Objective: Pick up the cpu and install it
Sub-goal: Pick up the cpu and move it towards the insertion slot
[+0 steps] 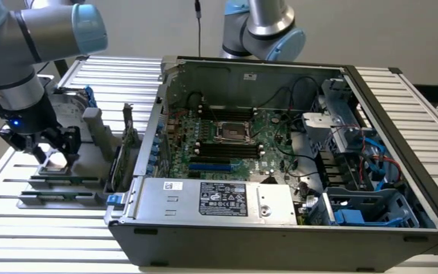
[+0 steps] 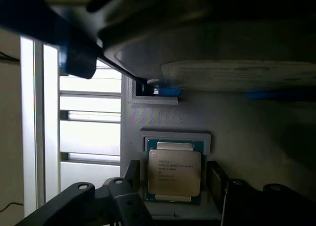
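Claw [image 1: 52,153] hangs low over the grey parts tray [image 1: 91,149], at the exterior view's left on the slatted table [image 1: 44,240]. Jaws are spread, not clamped. In the wrist view the claw [image 2: 173,182] straddles the cpu [image 2: 174,170], one dark finger [image 2: 132,172] on each side, a slim gap showing at both edges.

The cpu [image 1: 55,165] lies flat in its square tray pocket, silver lid up, printed text visible.

Hard drive with blue frame [image 1: 73,105] stands behind the claw. Two memory sticks [image 1: 61,183] lie in slots nearer the camera.

Open computer case [image 1: 401,171] sits to the exterior view's right. Motherboard socket [image 1: 232,132] is well apart from the cpu.
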`<state>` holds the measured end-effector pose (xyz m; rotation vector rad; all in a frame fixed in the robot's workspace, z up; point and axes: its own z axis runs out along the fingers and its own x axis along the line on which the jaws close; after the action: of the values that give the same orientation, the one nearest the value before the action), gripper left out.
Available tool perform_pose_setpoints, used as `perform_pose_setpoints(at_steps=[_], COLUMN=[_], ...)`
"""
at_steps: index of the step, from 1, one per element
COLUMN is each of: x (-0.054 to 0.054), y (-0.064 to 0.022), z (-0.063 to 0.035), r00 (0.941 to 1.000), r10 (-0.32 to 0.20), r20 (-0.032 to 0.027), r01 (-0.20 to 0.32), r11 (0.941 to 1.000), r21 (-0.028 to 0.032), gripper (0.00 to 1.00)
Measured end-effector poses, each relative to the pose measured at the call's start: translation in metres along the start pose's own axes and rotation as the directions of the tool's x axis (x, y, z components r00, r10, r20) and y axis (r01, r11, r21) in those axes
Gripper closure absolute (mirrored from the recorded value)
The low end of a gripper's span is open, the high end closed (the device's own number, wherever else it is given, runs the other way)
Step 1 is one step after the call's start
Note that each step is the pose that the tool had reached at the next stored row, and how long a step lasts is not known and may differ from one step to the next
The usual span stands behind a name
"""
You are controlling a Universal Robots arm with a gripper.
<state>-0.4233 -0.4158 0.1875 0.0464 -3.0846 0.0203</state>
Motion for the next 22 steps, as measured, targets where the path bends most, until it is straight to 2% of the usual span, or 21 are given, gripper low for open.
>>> perform_pose_setpoints(at_steps=[2, 5, 15, 22], x=[0.0000, -0.0001, -0.0013, -0.0015], y=[0.0000, 0.0000, 0.0001, 0.0011], z=[0.0001, -0.0001, 0.0001, 0.0017], r00=[1.0000, 1.0000, 1.0000, 1.0000], r10=[0.000, 0.001, 0.001, 0.001], r20=[-0.0002, -0.0005, 0.0009, 0.0070], r01=[0.000, -0.001, -0.001, -0.002], r11=[1.0000, 0.9999, 0.9999, 0.9998], r21=[0.0082, 0.0134, 0.0160, 0.0178], gripper=[0.35, 0.35, 0.35, 0.35])
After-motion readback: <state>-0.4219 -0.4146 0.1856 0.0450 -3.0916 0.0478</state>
